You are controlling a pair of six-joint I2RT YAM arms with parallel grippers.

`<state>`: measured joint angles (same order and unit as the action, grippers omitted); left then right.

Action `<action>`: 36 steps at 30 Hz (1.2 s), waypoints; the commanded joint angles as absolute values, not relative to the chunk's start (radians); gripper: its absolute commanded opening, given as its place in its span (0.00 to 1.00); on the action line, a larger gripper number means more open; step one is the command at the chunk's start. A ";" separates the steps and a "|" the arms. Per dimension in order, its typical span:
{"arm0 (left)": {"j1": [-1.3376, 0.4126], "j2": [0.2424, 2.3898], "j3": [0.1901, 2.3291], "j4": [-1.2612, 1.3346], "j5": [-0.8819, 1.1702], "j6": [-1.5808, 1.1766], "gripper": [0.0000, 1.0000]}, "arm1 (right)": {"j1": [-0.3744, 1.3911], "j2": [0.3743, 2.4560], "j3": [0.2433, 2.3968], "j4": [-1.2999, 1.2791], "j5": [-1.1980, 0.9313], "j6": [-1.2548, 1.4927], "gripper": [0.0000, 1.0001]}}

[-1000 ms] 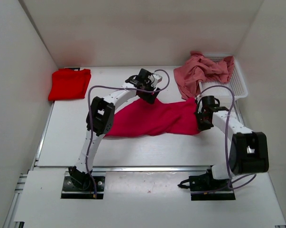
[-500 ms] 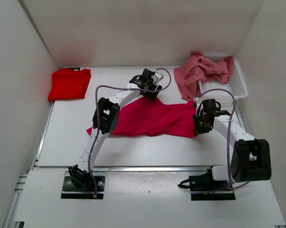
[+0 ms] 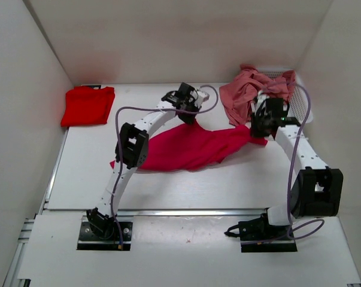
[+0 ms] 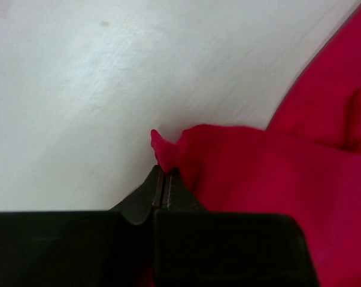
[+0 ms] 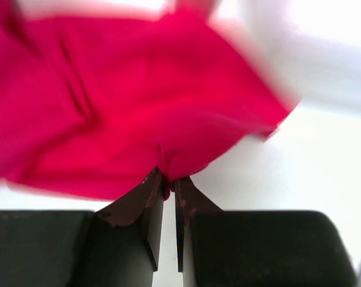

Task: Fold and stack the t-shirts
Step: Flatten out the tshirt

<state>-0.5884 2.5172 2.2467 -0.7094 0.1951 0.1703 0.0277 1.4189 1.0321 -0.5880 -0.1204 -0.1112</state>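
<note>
The crimson-magenta t-shirt [image 3: 186, 149] lies stretched across the middle of the table between both arms. My left gripper [image 3: 190, 118] is shut on its far left corner [image 4: 162, 146], low over the table. On the right, my right gripper [image 3: 257, 130] is shut on the shirt's edge [image 5: 171, 170] and holds that end raised. A bright red t-shirt [image 3: 87, 105] lies folded at the far left. The salmon pink t-shirt [image 3: 255, 89] sits crumpled at the back right, half over the basket.
The white mesh basket [image 3: 299, 106] stands at the back right against the wall, close behind my right gripper. White walls enclose the table on the left, back and right. Bare table surface [image 3: 186, 188] lies in front of the shirt.
My left gripper has shut on the crimson shirt's corner. My right gripper has swung back toward the basket, pulling the shirt's right end up and away.
</note>
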 commanded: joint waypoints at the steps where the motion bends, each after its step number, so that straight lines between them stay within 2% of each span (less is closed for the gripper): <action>1: -0.465 2.318 2.435 -0.718 0.217 0.169 0.00 | 0.002 1.449 1.272 -0.439 -0.088 -0.077 0.00; 4: -0.368 2.187 2.525 -0.658 0.146 0.204 0.00 | -0.027 1.509 1.486 -0.419 -0.019 -0.060 0.00; 6: -0.290 2.076 2.420 -0.589 0.109 0.222 0.00 | -0.049 1.554 1.610 -0.428 -0.005 -0.043 0.00; 9: -0.206 1.967 2.399 -0.618 0.081 0.256 0.00 | -0.067 1.594 1.814 -0.452 -0.031 -0.040 0.00; 13: -0.086 1.820 2.301 -0.647 0.101 0.256 0.00 | -0.025 1.577 1.826 -0.462 -0.017 -0.083 0.00; 15: -0.022 1.751 2.193 -0.666 0.110 0.259 0.00 | -0.015 1.528 1.734 -0.463 -0.034 -0.092 0.00; 19: 0.032 1.565 1.952 -0.646 0.109 0.302 0.00 | 0.014 1.433 1.622 -0.439 -0.054 -0.129 0.00; 21: 0.025 1.507 1.915 -0.650 0.103 0.319 0.00 | 0.024 1.413 1.637 -0.440 -0.081 -0.135 0.00; 25: 0.028 1.418 1.897 -0.673 0.095 0.308 0.00 | 0.018 1.361 1.672 -0.491 -0.165 -0.140 0.00; 28: 0.069 1.379 1.945 -0.704 0.103 0.275 0.00 | 0.002 1.304 1.721 -0.502 -0.317 -0.117 0.00; 31: 0.132 1.327 1.970 -0.692 0.117 0.226 0.00 | -0.127 1.279 1.807 -0.491 -0.516 -0.020 0.00; 36: 0.121 1.293 1.953 -0.684 0.123 0.218 0.00 | -0.172 1.282 1.894 -0.486 -0.601 0.038 0.00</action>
